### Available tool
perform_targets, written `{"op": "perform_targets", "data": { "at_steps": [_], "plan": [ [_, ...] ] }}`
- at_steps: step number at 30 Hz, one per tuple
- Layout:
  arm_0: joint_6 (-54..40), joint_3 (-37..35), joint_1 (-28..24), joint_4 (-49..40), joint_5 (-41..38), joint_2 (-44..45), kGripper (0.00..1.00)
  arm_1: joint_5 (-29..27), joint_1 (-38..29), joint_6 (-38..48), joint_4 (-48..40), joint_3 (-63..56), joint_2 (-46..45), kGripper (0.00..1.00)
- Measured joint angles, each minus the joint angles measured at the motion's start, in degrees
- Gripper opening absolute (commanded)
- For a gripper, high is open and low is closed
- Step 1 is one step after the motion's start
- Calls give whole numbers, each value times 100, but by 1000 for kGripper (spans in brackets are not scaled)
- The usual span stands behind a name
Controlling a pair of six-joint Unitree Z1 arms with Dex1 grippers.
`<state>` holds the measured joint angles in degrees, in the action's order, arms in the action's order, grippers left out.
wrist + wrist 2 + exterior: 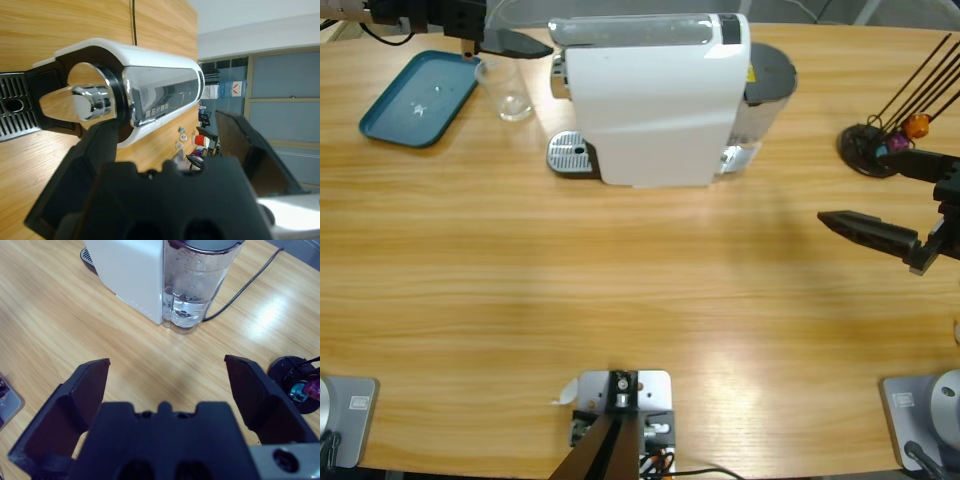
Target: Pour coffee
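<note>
**Coffee not yet being seen in the tumbler**

No coffee is being shown anywhere: the clear tumbler (510,92), at the machine's 9 o'clock, just beside the teal tray (417,97), is looking empty and is not being held under the spout. The white coffee machine (655,100) is being faced by both hands. The left hand (510,43) is being held released above the tumbler, nothing between its jaws. The right hand (895,205) is being kept spread wide at the machine's 4 o'clock, over bare counter (620,290). Judged so, the whole pour is being left to do.
</note>
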<state>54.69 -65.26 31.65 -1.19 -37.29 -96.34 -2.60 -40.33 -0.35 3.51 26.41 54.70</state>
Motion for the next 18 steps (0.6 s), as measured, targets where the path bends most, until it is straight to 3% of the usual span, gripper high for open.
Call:
{"op": "perform_targets", "data": {
  "at_steps": [3,6,18],
  "plan": [
    [0,-19,-14,48,-79,-21,430,0,0,0,0,0,0,1000],
    [0,-23,-43,95,-88,-24,14,0,0,0,0,0,0,1000],
    [-99,4,-173,137,-139,-89,0,0,0,0,0,0,0,1000]
  ]
}}
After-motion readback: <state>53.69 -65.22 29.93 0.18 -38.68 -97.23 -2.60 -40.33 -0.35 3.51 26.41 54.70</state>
